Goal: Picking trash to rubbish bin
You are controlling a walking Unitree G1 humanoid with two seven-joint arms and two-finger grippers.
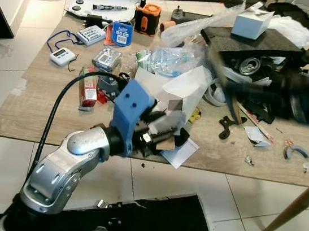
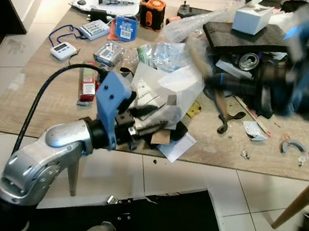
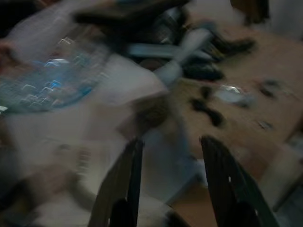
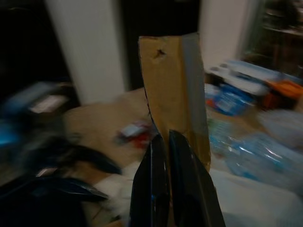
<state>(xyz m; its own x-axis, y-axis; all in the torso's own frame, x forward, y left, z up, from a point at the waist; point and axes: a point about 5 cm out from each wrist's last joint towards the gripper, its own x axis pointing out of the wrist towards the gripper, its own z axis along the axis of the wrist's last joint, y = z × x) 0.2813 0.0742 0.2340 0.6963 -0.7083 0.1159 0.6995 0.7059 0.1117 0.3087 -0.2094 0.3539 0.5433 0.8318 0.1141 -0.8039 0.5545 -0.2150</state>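
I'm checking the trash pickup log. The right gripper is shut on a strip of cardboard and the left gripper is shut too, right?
Not quite. The right gripper is shut on the cardboard strip, but the left gripper is open, its fingers spread apart over the white paper, as the left wrist view shows.

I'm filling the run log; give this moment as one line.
left gripper: open, at white paper | right gripper: shut on cardboard strip

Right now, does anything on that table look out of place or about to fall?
Yes. A white paper sheet hangs over the table's near edge beside the left gripper; small scraps lie scattered along that edge.
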